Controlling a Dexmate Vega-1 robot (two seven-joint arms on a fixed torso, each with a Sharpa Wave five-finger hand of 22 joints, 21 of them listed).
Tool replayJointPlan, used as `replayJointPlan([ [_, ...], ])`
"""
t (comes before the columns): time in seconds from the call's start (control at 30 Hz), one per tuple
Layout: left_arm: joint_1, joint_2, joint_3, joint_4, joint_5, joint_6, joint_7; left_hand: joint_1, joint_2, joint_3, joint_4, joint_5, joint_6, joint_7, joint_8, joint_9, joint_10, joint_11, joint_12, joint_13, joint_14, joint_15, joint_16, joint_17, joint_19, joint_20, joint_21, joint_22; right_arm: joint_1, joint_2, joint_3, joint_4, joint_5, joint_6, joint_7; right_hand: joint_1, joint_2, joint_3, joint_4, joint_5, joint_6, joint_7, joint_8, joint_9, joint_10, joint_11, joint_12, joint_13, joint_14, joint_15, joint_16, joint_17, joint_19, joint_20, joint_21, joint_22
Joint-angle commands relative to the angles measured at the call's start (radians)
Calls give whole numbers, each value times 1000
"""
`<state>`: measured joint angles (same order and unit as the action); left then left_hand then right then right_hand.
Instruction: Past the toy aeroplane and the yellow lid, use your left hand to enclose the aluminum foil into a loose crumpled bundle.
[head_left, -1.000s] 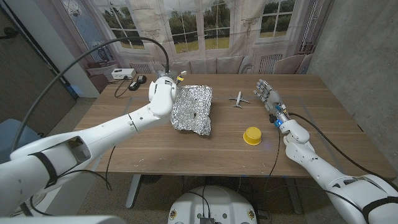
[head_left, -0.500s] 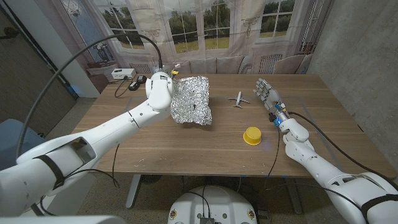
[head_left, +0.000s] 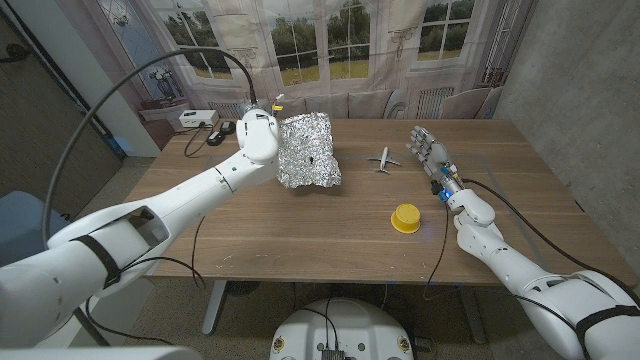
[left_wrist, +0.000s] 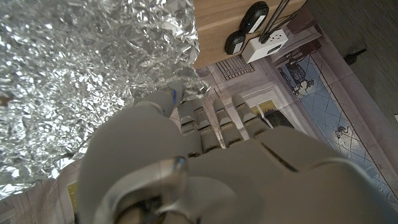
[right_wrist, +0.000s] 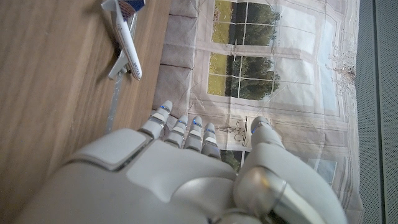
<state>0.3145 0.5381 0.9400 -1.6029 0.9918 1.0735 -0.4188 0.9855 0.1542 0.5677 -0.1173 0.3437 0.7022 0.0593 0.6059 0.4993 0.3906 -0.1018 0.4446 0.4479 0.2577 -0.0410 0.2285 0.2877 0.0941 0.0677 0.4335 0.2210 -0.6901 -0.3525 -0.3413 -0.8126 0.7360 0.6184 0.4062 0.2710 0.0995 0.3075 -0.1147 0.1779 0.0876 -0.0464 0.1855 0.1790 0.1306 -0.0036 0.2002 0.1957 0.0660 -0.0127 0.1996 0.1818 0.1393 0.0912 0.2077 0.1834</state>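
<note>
left robot hand (head_left: 257, 135) grips aluminum foil (head_left: 307, 150) | wrist: fingertips (left_wrist: 163, 98) at foil edge

White arms (head_left: 190, 195) — grey fingers (left_wrist: 205, 118), black cables (head_left: 150, 75).

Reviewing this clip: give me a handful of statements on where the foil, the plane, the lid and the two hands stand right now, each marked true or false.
1. The left hand is at the left edge of the aluminum foil. True.
2. The foil lies flat as a smooth sheet. False: it is crinkled and partly raised off the table.
3. The yellow lid sits on top of the foil. False: it stands apart on the bare table, nearer the robot's right side.
4. The right hand holds the toy aeroplane. False: the plane lies on the table beside it, untouched.
5. The plane lies between the foil and the right hand. True.
</note>
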Motion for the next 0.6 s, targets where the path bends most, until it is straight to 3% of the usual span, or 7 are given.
replayJointPlan([
  [0.03, -128, -56, 92, 171, -166, 12, 20, -19, -1, 13, 0, 21, 22, 34, 173, 229, 1, 6, 3, 2, -4, -17, -12, -1, -7, 0, 9, 6, 30, 13, -2, 46, -5, 11, 8, -2, -2, 2, -6, 5, 10, 4, 6, 4, 8, 1, -1, 2, 8, 1, -2, 1, 5, 5, 3, 2],
  [0.3, -234, -109, 191, 333, -257, 14, -21, -33, -1, 20, -2, 43, 16, 42, 198, 256, -16, 10, -5, 3, -20, -9, -19, 1, -23, 0, 9, 8, 32, 12, -1, 53, -9, 10, 1, -2, -1, 1, -7, 5, 10, 4, 6, 4, 7, 1, -1, 2, 8, 0, -2, 1, 4, 6, 3, 2],
  [0.47, -306, -149, 243, 449, -339, -24, -69, -46, 1, 29, -4, 62, 6, 45, 219, 280, -34, 28, -13, 3, -39, 2, -25, 4, -42, 5, 9, 9, 33, 11, 0, 57, -10, 15, 1, -2, -1, 1, -7, 5, 10, 3, 6, 4, 7, 1, -1, 2, 8, 1, -3, 1, 4, 6, 3, 2],
  [0.6, -359, -180, 307, 521, -368, -45, -107, -53, 2, 34, -5, 72, 2, 46, 228, 290, -44, 24, -16, 4, -49, 6, -28, 6, -52, 4, 10, 11, 29, 9, 1, 52, -10, 16, -3, -2, -1, 1, -7, 5, 10, 3, 6, 4, 8, 3, -1, 2, 7, 1, -3, 1, 4, 7, 3, 2],
])
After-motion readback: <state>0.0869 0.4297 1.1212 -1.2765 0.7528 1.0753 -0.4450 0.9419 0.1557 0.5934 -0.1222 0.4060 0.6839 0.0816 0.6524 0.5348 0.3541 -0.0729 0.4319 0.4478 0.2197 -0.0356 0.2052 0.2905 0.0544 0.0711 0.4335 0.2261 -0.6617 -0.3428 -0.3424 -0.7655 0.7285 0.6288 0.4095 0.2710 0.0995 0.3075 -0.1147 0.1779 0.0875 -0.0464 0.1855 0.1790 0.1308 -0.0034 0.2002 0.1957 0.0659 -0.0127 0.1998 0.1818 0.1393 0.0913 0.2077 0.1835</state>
